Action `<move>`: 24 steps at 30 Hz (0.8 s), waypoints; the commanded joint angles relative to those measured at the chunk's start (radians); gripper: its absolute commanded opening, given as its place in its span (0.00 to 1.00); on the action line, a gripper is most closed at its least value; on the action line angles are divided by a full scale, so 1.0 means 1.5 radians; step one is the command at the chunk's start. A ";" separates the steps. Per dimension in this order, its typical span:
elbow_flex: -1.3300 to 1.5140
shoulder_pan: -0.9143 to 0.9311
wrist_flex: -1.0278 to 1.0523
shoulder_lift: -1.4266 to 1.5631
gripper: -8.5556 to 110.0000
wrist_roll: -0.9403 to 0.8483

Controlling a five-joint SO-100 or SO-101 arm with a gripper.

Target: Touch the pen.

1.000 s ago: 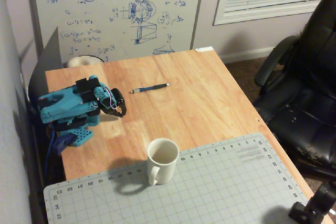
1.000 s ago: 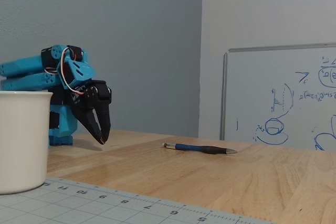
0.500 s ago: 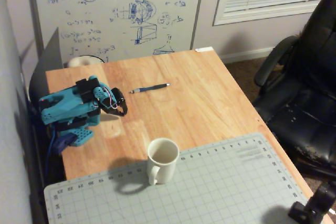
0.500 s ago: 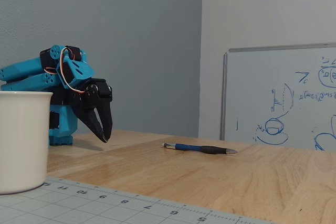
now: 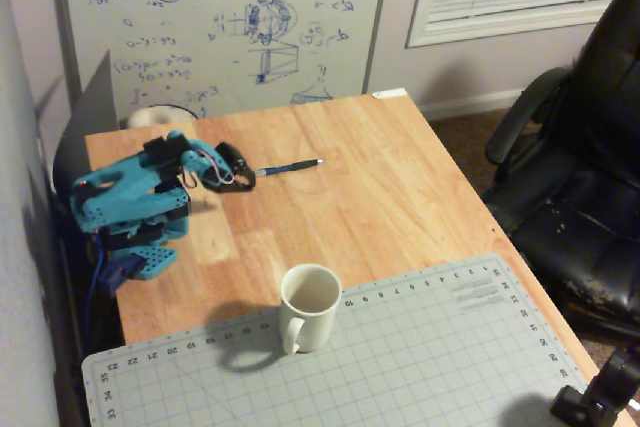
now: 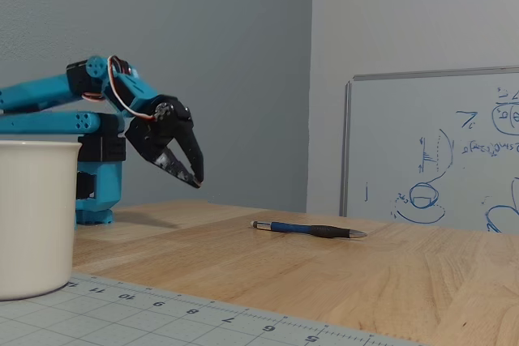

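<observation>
Pen [image 6: 308, 229] lies flat on table [image 5: 400, 197], clear on all sides so easy to reach. Claw [image 6: 197, 181] hangs above, w/ tips angled down, near pen's end, jaws open, holding nothing, not touching yet.

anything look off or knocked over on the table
Nothing stands out. The pen lies flat on the bare wood, the white mug stands upright on the cutting mat, and the tool hangs above the table.
</observation>
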 commanded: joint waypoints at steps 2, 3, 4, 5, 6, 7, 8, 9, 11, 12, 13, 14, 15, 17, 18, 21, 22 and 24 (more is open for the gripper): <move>-0.200 -0.007 -0.102 -0.273 0.07 0.000; -0.236 -0.008 -0.120 -0.337 0.07 -0.003; -0.275 -0.009 -0.135 -0.398 0.07 -0.004; -0.317 -0.016 -0.148 -0.454 0.07 -0.004; -0.360 -0.026 -0.157 -0.510 0.07 -0.004; -0.406 -0.037 -0.163 -0.563 0.07 -0.004; -0.449 -0.048 -0.166 -0.613 0.07 -0.004; -0.493 -0.057 -0.166 -0.660 0.07 -0.004; -0.573 -0.067 -0.166 -0.742 0.07 -0.004; -0.611 -0.069 -0.166 -0.781 0.07 -0.004; -0.644 -0.066 -0.166 -0.816 0.07 -0.004; -0.678 -0.065 -0.167 -0.852 0.07 -0.004; -0.710 -0.065 -0.167 -0.887 0.07 -0.005; -0.762 -0.069 -0.167 -0.945 0.07 -0.005; -0.782 -0.070 -0.167 -0.968 0.07 -0.005; -0.833 -0.067 -0.167 -1.031 0.07 -0.005; -0.846 -0.070 -0.168 -1.052 0.08 -0.005; -0.869 -0.074 -0.173 -1.091 0.08 -0.005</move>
